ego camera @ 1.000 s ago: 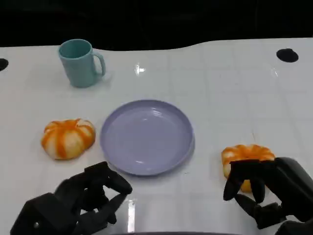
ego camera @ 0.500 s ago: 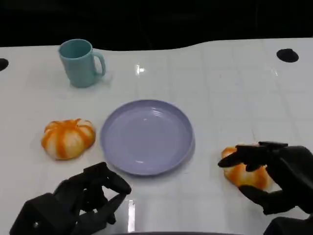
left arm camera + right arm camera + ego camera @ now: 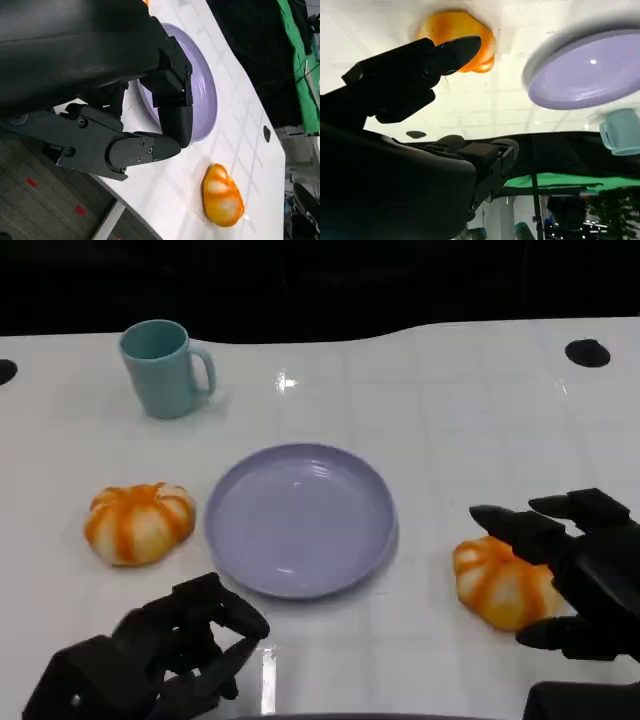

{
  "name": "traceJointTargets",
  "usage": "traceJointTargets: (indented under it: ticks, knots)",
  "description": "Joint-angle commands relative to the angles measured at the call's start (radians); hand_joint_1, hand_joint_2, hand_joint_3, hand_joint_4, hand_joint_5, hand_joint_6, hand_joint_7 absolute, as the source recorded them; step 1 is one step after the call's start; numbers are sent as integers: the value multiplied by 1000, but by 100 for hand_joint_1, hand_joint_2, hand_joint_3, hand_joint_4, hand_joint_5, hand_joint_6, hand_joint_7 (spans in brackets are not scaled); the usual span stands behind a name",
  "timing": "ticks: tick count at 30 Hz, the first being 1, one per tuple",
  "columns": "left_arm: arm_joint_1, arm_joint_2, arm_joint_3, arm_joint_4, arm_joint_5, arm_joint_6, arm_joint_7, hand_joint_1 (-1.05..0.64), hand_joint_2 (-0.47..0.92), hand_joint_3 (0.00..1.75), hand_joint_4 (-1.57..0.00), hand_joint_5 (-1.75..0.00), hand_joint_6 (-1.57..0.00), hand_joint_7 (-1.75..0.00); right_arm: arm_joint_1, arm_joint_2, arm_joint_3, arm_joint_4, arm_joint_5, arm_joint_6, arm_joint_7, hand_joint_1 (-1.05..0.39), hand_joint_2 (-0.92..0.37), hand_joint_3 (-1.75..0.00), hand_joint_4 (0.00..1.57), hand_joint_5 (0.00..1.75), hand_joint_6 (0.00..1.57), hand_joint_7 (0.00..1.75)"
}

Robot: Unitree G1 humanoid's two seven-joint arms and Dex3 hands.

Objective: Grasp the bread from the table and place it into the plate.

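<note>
On the white table (image 3: 450, 410), one bread (image 3: 500, 580) lay just right of the purple plate (image 3: 300, 518), the right hand (image 3: 575, 575) spread-fingered around it without gripping, and a good grasp probably needed fingers closing evenly on both sides.

Matte black left hand (image 3: 150, 660), blocky jointed segments, small screws, matching right hand (image 3: 575, 575)

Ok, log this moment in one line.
right robot hand: open beside right bread | left robot hand: curled, holding nothing | plate: bare
</note>
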Motion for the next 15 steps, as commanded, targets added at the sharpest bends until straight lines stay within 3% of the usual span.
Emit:
traceJointTargets:
  ticks: [1,6,15]
  knots:
    - [-2,6,1,-5,2,5,2,-38,92,48,-64,-175,-57,-135,-5,-20,15,-9,-27,29,39,-48,-77,0,0,47,27,1]
    - [0,5,0,-7,2,5,4,-39,92,47,-67,-175,-58,-134,-22,-18,36,26,-39,38,43,-50,-77,0,0,50,29,2]
    - [12,2,-1,-30,1,16,5,-42,92,47,-66,-175,-59,-134,-142,-2,109,237,-50,94,72,-50,-85,-2,1,52,28,0]
